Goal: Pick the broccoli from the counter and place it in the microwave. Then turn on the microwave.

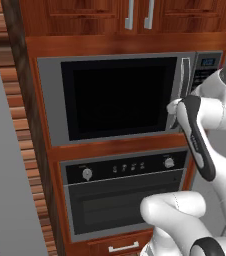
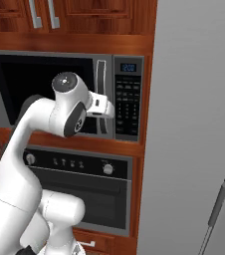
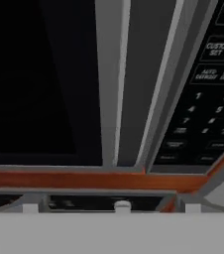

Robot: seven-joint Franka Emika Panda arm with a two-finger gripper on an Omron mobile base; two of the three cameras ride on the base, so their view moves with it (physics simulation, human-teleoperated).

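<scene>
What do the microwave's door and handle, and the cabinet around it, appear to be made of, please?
The microwave door looks like dark, glossy glass in a brushed silver-grey metal frame. Its handle seems satin metal, judging by the long pale highlights. The surrounding cabinet looks like reddish-brown varnished wood with visible grain, though everything is rendered.

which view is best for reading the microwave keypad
The hand view: the keypad is close, with digits and labels such as CUSTOM SET legible. The right base view shows the whole keypad under the blue display, but too small to read. In the left base view the arm hides most of it.
</scene>
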